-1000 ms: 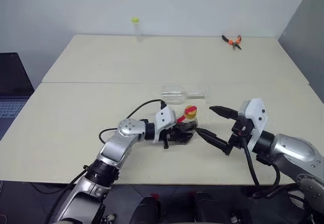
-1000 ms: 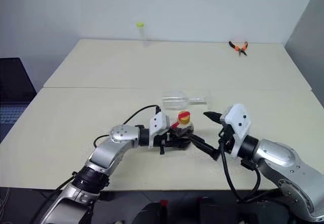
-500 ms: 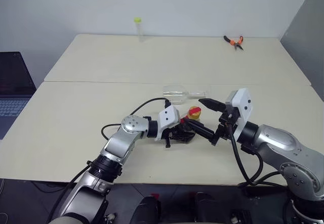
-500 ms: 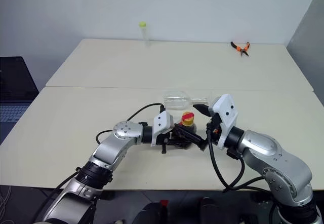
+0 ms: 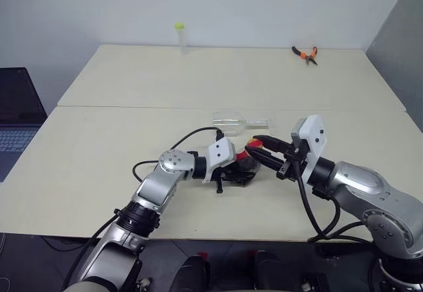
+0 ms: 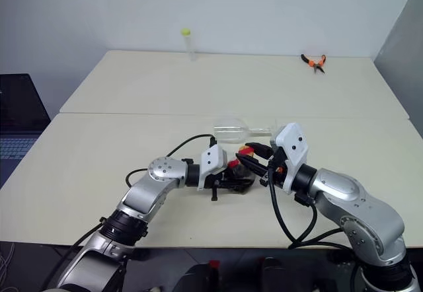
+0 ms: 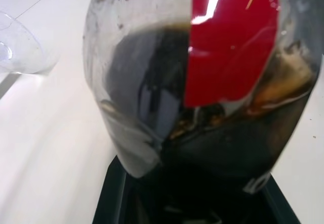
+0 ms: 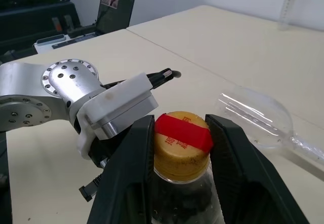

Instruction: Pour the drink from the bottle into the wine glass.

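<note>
The bottle (image 5: 247, 164) stands on the near table, part full of the dark drink (image 7: 152, 97), with a red label (image 7: 228, 41). My left gripper (image 5: 239, 174) is shut on the bottle's body from the left. My right gripper (image 5: 255, 148) comes in from the right, its fingers (image 8: 134, 168) pressed to both sides of the yellow-and-red cap (image 8: 181, 142). The wine glass (image 5: 229, 120) lies on its side just behind the bottle, stem pointing right, and looks empty.
Orange-handled pliers (image 5: 303, 53) lie at the far right of the back table. A slim clear tube with a yellow-green top (image 5: 178, 36) stands at the far edge. A laptop (image 5: 16, 113) sits off the table's left side. A seam (image 5: 132, 107) joins the two tables.
My right gripper came in toward the bottle and its wide-open fingers closed onto the cap. The left gripper stayed on the bottle's body.
</note>
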You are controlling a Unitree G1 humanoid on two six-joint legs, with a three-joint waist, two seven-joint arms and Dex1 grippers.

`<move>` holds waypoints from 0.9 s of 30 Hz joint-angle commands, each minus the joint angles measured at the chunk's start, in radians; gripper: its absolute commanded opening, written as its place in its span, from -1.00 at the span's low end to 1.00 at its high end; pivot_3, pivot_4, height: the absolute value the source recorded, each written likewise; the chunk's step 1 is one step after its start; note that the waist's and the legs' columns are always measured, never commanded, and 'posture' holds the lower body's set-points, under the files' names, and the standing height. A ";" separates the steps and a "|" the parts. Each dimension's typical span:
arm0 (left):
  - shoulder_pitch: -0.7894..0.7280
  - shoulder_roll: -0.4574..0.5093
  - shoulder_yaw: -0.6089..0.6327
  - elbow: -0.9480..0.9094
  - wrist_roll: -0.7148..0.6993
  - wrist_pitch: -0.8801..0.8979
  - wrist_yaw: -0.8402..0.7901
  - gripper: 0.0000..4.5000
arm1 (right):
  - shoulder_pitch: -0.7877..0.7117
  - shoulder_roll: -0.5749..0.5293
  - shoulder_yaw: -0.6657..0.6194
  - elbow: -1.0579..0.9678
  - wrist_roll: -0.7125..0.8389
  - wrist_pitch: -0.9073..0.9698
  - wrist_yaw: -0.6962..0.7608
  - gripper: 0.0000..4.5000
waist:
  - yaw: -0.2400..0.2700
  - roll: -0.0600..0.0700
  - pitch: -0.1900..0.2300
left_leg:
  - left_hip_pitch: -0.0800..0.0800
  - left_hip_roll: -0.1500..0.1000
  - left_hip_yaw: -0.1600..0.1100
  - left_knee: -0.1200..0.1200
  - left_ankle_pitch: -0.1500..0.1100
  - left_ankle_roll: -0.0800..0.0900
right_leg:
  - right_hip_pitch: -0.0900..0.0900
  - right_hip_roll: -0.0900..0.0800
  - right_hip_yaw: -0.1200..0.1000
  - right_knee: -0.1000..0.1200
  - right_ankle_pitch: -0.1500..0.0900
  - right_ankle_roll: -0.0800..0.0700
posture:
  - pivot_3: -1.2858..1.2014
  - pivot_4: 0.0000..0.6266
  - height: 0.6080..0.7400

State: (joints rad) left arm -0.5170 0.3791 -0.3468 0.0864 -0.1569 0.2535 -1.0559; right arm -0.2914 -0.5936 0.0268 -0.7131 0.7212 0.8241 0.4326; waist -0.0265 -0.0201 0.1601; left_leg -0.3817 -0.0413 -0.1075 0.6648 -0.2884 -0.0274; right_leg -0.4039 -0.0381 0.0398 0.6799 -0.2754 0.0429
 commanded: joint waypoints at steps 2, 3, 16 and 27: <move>-0.014 -0.009 0.019 -0.077 -0.069 0.018 -0.052 -0.59 | -0.116 -0.151 0.058 0.222 -0.097 -0.143 0.323 -0.46 | -0.001 0.000 0.000 | 0.000 0.000 0.000 0.000 0.000 0.000 | 0.000 0.000 0.000 0.000 0.000 0.000 | 0.03 -0.52 1.00; -0.013 -0.008 0.020 -0.086 -0.076 0.023 -0.061 -0.60 | -0.140 -0.174 0.078 0.271 -0.119 -0.177 0.379 -0.46 | -0.002 0.000 0.000 | 0.000 0.000 0.000 0.000 0.000 0.000 | 0.000 0.000 0.000 0.000 0.000 0.000 | 0.03 -0.52 1.00; 0.015 0.007 0.001 -0.145 -0.095 0.047 -0.099 -0.66 | -0.459 -0.280 0.264 0.617 -0.287 -0.400 0.851 -0.46 | -0.003 0.001 0.001 | -0.001 0.001 0.000 -0.001 0.000 0.000 | -0.001 -0.002 0.000 -0.002 0.000 0.000 | 0.03 -0.52 1.00; -0.002 -0.041 0.017 -0.077 -0.060 0.014 -0.053 -0.67 | -0.187 -0.206 -0.110 0.148 0.092 -0.001 0.463 0.82 | 0.008 0.002 0.002 | -0.003 0.000 -0.001 0.000 0.000 0.000 | -0.002 -0.006 -0.001 -0.001 0.000 0.000 | 0.03 -0.52 1.00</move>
State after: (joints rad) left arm -0.5023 0.3493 -0.3469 0.0249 -0.1991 0.2960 -1.1187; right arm -0.4869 -0.8076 -0.0027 -0.4875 0.7440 0.7832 0.9732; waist -0.0189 -0.0185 0.1618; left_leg -0.3847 -0.0408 -0.1088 0.6646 -0.2883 -0.0277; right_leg -0.4057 -0.0439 0.0390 0.6786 -0.2755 0.0427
